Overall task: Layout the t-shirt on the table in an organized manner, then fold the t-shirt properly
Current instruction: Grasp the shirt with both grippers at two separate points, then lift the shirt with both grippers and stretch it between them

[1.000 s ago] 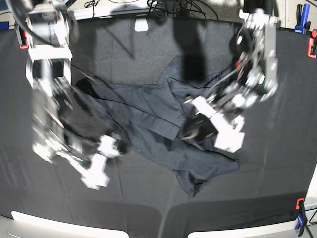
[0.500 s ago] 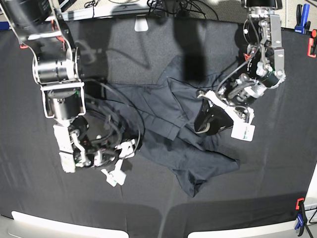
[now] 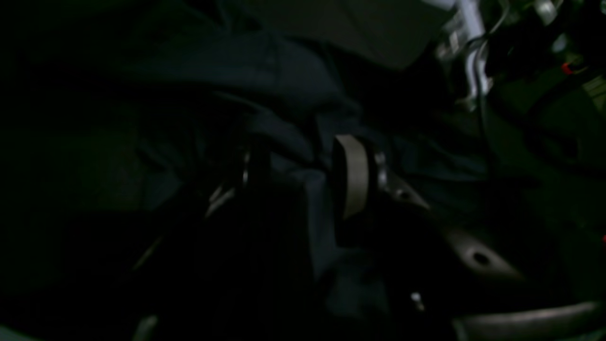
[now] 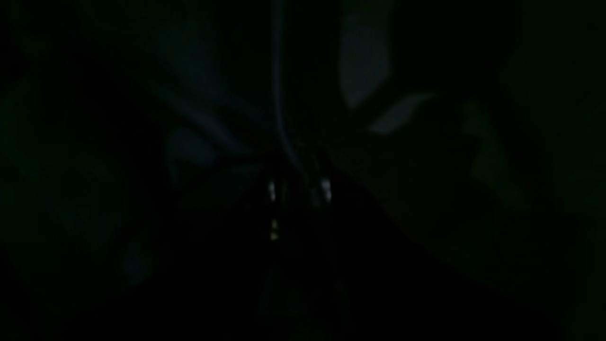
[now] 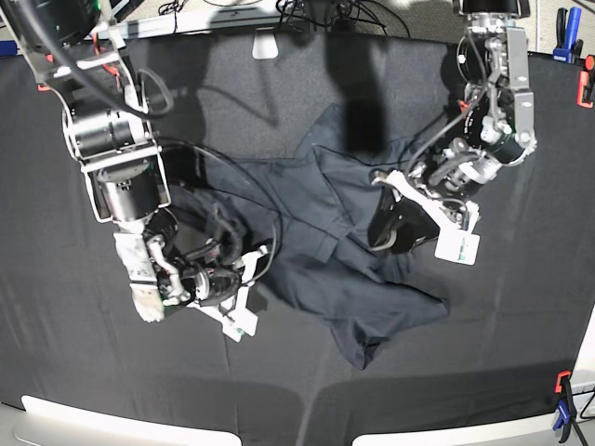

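Your t-shirt (image 5: pixel 325 242) lies crumpled across the middle of the counter (image 5: pixel 521 316), one corner trailing toward the near edge. Your left hand (image 5: pixel 395 228) hovers above the shirt's right part — in the left wrist view the cloth lies below its part-open fingers (image 3: pixel 352 175), not pinched. Your right hand (image 5: pixel 249 288) is down at the shirt's opposite edge, closed tight; the right wrist view is too dark to show whether it holds cloth.
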Controlling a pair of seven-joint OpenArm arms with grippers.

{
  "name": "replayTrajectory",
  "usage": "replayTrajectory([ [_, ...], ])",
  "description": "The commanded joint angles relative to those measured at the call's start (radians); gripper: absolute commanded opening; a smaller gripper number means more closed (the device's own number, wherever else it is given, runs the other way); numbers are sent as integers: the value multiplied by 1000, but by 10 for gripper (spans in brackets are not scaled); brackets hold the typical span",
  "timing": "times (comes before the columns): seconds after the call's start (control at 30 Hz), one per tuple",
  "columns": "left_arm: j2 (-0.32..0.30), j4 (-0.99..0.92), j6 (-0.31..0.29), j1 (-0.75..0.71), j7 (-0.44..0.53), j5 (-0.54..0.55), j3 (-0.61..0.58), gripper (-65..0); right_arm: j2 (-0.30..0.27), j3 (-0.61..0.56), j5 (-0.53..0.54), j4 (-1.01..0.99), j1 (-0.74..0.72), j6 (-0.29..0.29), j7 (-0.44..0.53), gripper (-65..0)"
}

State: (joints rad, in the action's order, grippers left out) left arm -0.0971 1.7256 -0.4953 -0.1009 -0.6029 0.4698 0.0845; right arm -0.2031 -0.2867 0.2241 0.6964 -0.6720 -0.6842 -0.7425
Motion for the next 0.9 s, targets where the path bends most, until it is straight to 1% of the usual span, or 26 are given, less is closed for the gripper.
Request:
replayTrajectory([
  [0.0,-1,22,-6,6,27,18,0,-443,-37,6,-26,19,-60,13,30,-650],
  [0.07,-1,22,-6,-3,27,21,0,-443,-84,6,-76,19,-86,62,15,-650],
  [0.17,-1,22,-6,-23,27,20,0,-443,-181,6,-126,19,-108,110,20,-650],
  [0.23,-1,22,-6,-37,27,20,0,-443,-256,6,-150,19,-109,170,32,-650],
  [0.27,-1,22,-6,-45,28,21,0,-443,-294,6,-154,19,-108,219,32,-650],
  [0.3,-1,22,-6,-51,28,21,0,-443,-329,6,-155,19,-106,245,32,-650],
  [0.4,0,22,-6,-57,27,21,0,-443,-418,6,-154,19,-106,251,32,-650],
  [0.47,0,22,-6,-54,33,21,0,-443,-462,6,-135,19,-106,251,31,-650],
  [0.53,0,22,-5,-48,36,21,0,-443,-491,6,-107,19,-106,251,30,-650],
  [0.57,0,22,10,-45,40,21,-1,-443,-501,6,-90,19,-106,251,29,-650],
  [0.63,0,21,64,-40,72,21,-5,-443,-509,6,-69,19,-106,250,25,-650],
  [0.7,0,19,122,-34,112,17,-9,-443,-505,6,-60,19,-106,249,19,-650],
  [0.77,3,3,160,-8,108,17,-9,-443,-499,6,-60,19,-106,250,16,-650],
  [0.87,15,-76,196,64,98,17,-8,-443,-483,6,-60,19,-106,246,5,-650],
])
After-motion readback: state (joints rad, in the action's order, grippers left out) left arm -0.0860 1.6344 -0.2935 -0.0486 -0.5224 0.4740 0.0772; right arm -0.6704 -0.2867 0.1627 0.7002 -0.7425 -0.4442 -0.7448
